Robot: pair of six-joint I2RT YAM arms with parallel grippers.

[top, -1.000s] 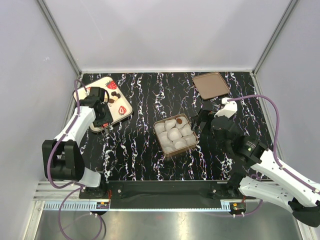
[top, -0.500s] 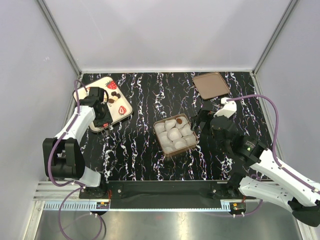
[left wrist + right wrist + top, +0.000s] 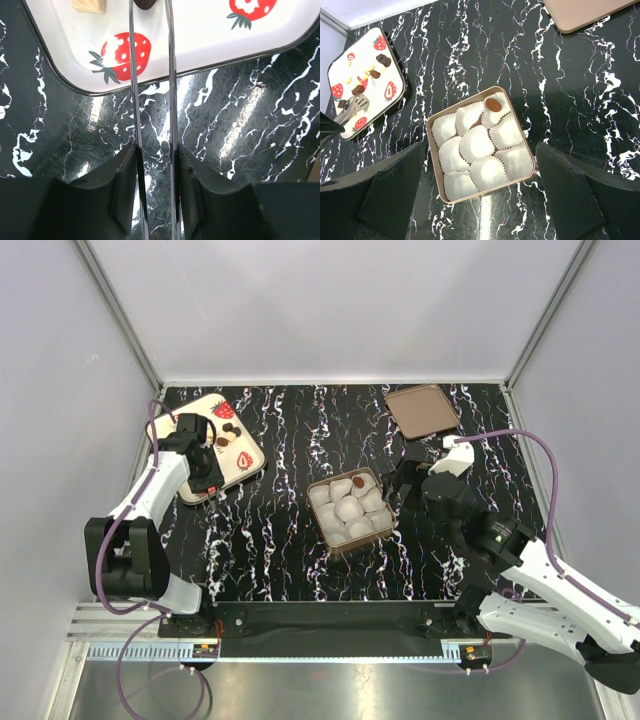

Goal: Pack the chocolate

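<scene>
Several small dark and cream chocolates (image 3: 226,434) lie on a white strawberry-print tray (image 3: 250,455) at the far left. My left gripper (image 3: 155,150) is shut on thin metal tongs (image 3: 150,75). The tong tips sit on either side of a dark chocolate (image 3: 145,4) at the top edge of the left wrist view, and a cream piece (image 3: 89,6) lies to its left. A rose-gold box (image 3: 436,165) of white paper cups (image 3: 477,142) stands mid-table, with one brown chocolate (image 3: 493,104) in its far corner cup. My right gripper (image 3: 480,170) hangs open above the box, holding nothing.
The box's flat lid (image 3: 422,410) lies at the far right of the black marbled table. Grey walls close in the table on the left, right and back. My right gripper (image 3: 397,483) is just right of the box in the top view.
The left jaws have squeezed the tongs narrower, and the left gripper has edged slightly further over the tray. The right arm has stayed still.
</scene>
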